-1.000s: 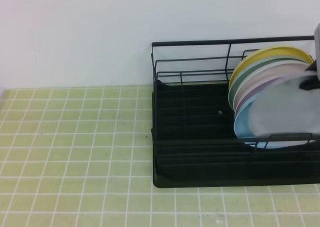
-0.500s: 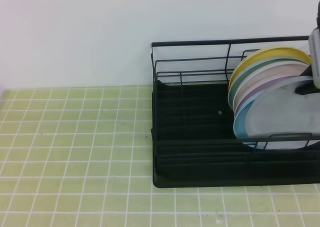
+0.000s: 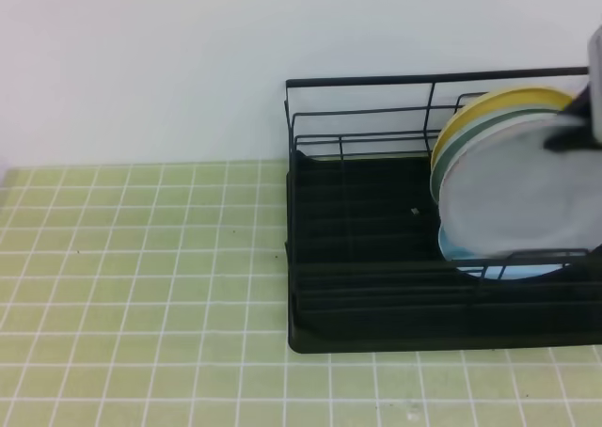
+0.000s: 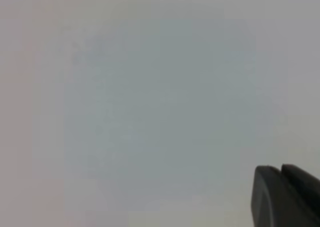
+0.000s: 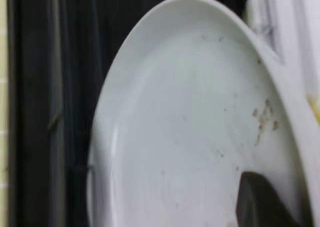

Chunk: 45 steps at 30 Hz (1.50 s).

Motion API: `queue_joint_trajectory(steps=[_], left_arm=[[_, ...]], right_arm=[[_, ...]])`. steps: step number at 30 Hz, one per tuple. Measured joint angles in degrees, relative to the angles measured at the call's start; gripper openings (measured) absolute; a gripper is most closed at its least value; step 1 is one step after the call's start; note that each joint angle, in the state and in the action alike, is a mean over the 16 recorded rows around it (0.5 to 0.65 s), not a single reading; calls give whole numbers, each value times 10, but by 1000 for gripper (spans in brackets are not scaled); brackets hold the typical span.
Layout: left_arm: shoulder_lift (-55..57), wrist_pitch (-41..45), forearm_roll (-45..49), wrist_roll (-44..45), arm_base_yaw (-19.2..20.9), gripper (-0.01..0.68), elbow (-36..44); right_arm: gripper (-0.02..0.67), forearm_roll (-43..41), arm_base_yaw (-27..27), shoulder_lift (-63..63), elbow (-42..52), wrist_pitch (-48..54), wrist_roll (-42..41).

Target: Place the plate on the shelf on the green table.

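Observation:
The pale grey plate [image 3: 517,197] stands nearly upright inside the black wire shelf [image 3: 367,258], in front of the other stacked plates at the right end. At the right edge of the high view my right gripper [image 3: 570,135] is shut on its upper right rim. In the right wrist view the plate [image 5: 190,137] fills the frame and one dark finger [image 5: 265,202] lies on its face. The shelf sits on the green table [image 3: 141,286]. My left gripper [image 4: 282,197] shows only in its wrist view, fingertips together, facing a blank pale surface.
Behind the grey plate lean a yellow plate [image 3: 499,102] and a green plate [image 3: 470,135]; a light blue plate [image 3: 508,267] peeks out below it. The shelf's left half [image 3: 357,211] holds nothing. A white wall rises behind the shelf's back rail [image 3: 423,79].
The grey plate has risen and swung more upright with my right gripper, and it now covers the lilac and white plates behind it. Nothing else has moved.

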Motion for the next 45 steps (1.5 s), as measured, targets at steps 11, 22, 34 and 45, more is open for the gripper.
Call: queue_joint_trajectory(steps=[11, 22, 34, 45], left_arm=[[0, 0, 1, 3, 0, -1, 0], [0, 0, 1, 3, 0, -1, 0], [0, -23, 1, 4, 0, -1, 0], [0, -41, 1, 12, 0, -1, 0]], right_arm=[[108, 41, 0, -38, -7, -4, -42], [108, 28, 0, -38, -9, 2, -40], [107, 42, 0, -57, -9, 9, -33], [107, 20, 0, -78, -11, 48, 6]])
